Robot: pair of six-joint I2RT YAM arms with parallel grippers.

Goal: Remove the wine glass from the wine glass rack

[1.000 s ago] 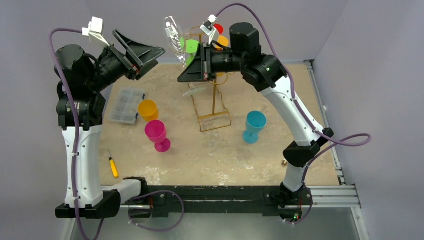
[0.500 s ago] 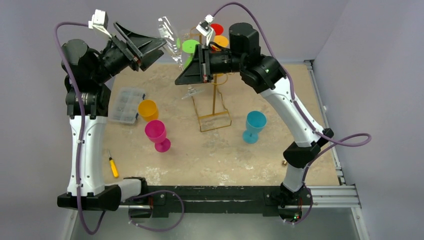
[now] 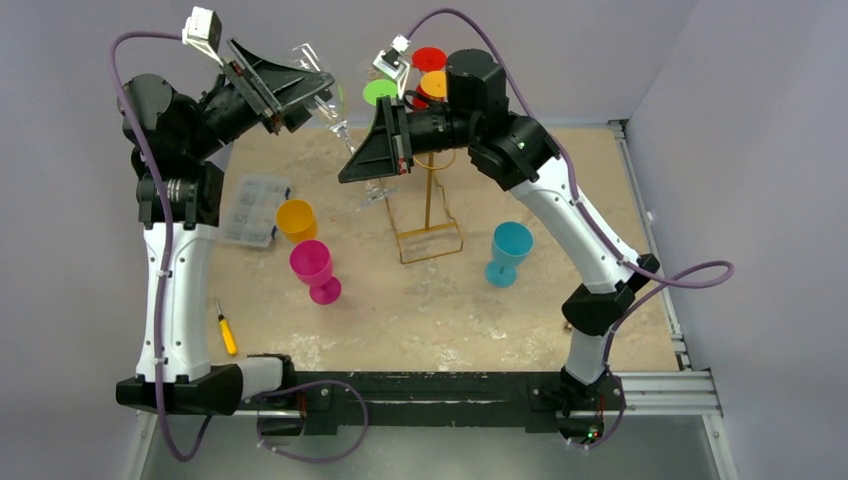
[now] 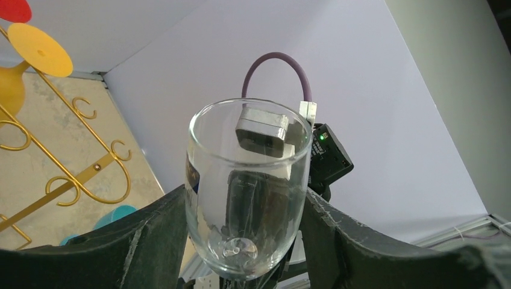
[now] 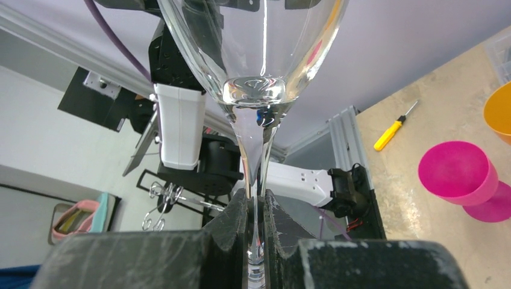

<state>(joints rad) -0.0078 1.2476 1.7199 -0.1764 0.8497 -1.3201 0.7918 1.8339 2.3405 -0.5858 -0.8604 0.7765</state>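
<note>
Between the fingers of the right gripper (image 5: 256, 208), the thin stem of the clear, round-bowled wine glass (image 4: 247, 180) is pinched tight, with the bowl rising beyond the fingertips. The glass hangs tilted in the air. Its bowl reaches across into the left gripper (image 4: 244, 208), which is spread wide with one dark finger on each side of the bowl. Whether those fingers press on the glass or only flank it cannot be told.

The tall gold wire wine glass rack (image 3: 428, 200) stands on the sandy table beside the right gripper's wrist, and its curled hooks are apart from the glass. On the table below the right gripper, toward the arm bases, a magenta plastic goblet (image 5: 452, 174) stands upright and a yellow-handled screwdriver (image 5: 395, 126) lies well beyond it.
</note>
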